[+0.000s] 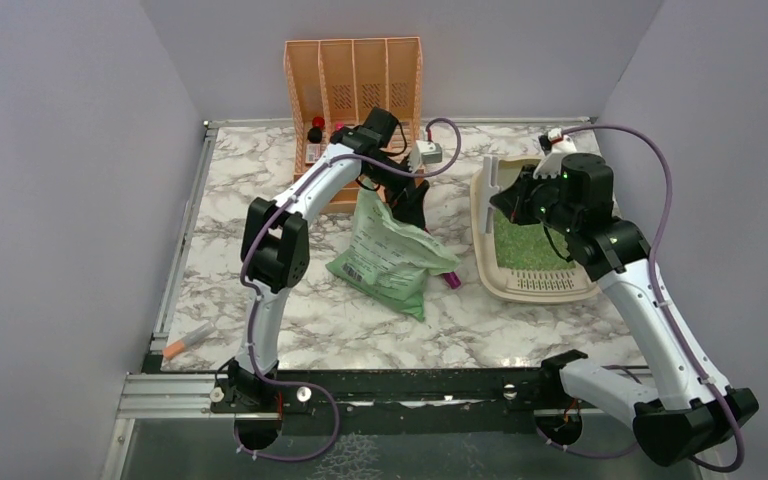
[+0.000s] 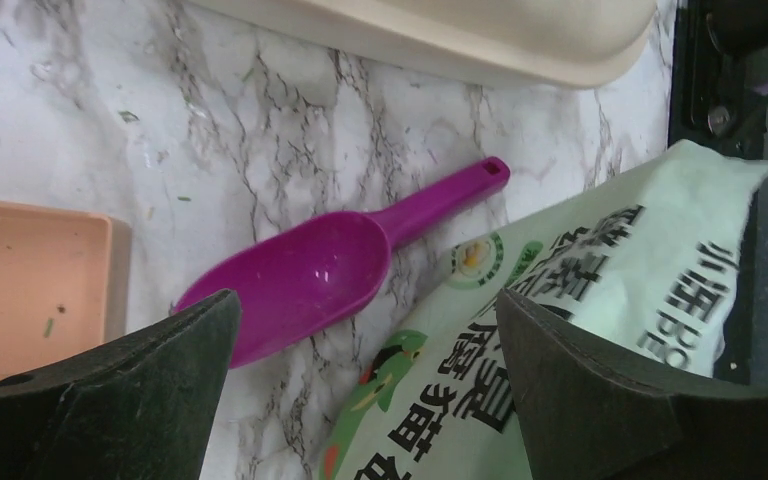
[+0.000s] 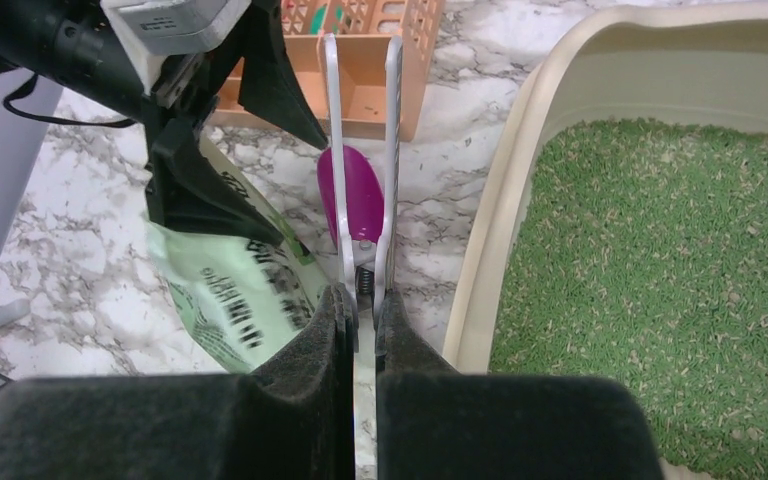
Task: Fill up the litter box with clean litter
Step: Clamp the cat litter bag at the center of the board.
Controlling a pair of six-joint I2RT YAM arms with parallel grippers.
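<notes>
Litter box holds clean litter (a grainy green layer).

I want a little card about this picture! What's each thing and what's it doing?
litter box: beige tray, on the right side
clean litter: green granules spread inside the litter box
bag: pale green, printed, lying left of the litter box
scoop: purple, empty, lying between bag and litter box
left gripper: open, over the scoop and bag
right gripper: shut on a white clip
</notes>
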